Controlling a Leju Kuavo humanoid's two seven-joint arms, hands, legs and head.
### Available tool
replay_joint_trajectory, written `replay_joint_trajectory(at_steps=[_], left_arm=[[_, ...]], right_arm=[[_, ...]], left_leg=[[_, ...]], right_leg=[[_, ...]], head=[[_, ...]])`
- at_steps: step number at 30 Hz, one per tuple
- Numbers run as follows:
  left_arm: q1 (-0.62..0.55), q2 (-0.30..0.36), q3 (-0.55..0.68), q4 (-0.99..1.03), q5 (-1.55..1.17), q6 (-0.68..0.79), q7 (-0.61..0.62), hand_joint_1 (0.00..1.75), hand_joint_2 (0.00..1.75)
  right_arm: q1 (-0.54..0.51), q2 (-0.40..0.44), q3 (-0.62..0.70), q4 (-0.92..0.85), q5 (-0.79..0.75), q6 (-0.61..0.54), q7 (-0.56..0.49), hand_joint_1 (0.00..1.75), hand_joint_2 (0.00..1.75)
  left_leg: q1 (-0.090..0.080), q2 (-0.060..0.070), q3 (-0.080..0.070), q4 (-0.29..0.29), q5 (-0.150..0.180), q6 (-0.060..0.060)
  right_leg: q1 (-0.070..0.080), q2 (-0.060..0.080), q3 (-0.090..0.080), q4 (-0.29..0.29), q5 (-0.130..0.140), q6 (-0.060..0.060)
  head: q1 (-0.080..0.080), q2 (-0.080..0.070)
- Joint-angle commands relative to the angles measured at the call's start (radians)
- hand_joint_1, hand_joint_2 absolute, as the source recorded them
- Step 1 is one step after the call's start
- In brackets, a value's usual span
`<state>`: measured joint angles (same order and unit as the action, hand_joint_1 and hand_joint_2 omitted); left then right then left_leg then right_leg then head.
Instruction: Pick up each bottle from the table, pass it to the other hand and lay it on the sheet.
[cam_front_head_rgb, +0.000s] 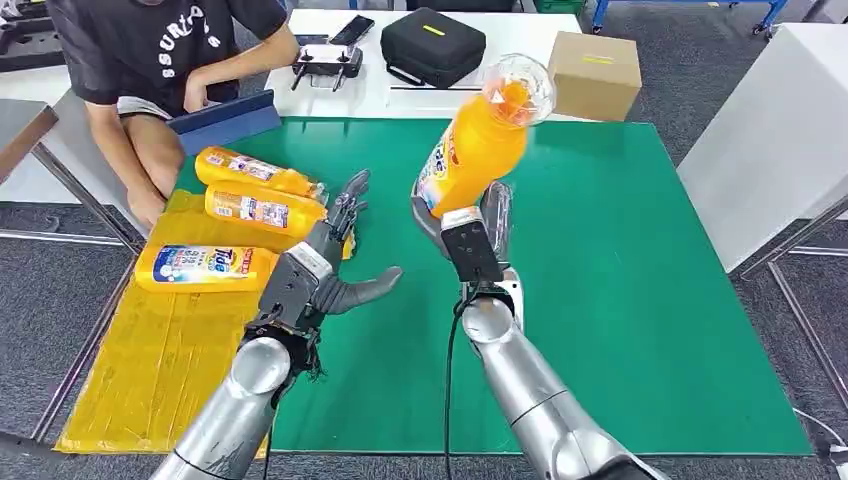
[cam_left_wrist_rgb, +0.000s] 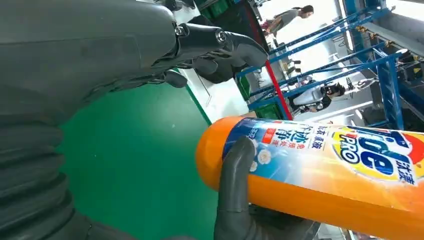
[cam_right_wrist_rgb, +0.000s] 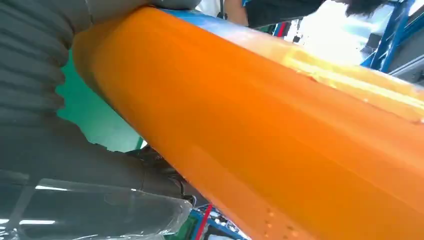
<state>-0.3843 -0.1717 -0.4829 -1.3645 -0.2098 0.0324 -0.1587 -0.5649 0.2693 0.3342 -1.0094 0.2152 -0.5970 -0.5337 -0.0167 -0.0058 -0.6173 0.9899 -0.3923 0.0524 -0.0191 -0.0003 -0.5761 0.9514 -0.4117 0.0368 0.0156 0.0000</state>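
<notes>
The right hand's fingers wrap the lower body of an orange plastic detergent bottle with a blue-and-white label and a clear cap, gripping it near its base. The right hand holds this bottle raised above the green table mat, tilted so the cap end points up and away from the robot. The left hand holds nothing; its fingers are spread, thumb extended toward the bottle, with a clear gap between the two hands. Left of the mat, three more orange bottles lie on their sides at the far end of a yellow plastic sheet, whose near part is bare. A seated person is just beyond the sheet's far edge.
</notes>
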Motion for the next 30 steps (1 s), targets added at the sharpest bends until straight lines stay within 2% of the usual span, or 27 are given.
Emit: replay_joint_trajectory(at_steps=[1, 16, 30], left_arm=[[-0.033, 0.024, 0.011, 0.067, -0.001, -0.004, 0.002, 0.00, 1.75], [-0.015, 0.026, 0.017, 0.061, 0.002, 0.011, -0.011, 0.00, 1.75], [0.002, 0.025, 0.027, 0.057, -0.004, 0.024, -0.011, 0.00, 1.75]], right_arm=[[0.001, 0.003, 0.089, -0.001, 0.038, 0.097, 0.028, 1.75, 1.75], [0.033, -0.004, 0.207, 0.053, 0.107, 0.140, 0.088, 1.75, 1.75], [0.062, -0.025, 0.218, 0.063, 0.207, 0.133, 0.140, 1.75, 1.75]], left_leg=[[0.001, 0.001, 0.005, 0.000, -0.002, -0.004], [0.001, 0.002, 0.006, -0.001, -0.002, -0.004], [0.001, 0.000, 0.004, -0.001, -0.001, -0.003]], right_leg=[[0.001, 0.001, 0.005, 0.000, -0.002, -0.003], [0.000, 0.001, 0.006, -0.001, -0.002, -0.002], [0.000, 0.000, 0.004, -0.001, -0.001, -0.002]], head=[[0.000, 0.000], [0.000, 0.000], [0.000, 0.000]])
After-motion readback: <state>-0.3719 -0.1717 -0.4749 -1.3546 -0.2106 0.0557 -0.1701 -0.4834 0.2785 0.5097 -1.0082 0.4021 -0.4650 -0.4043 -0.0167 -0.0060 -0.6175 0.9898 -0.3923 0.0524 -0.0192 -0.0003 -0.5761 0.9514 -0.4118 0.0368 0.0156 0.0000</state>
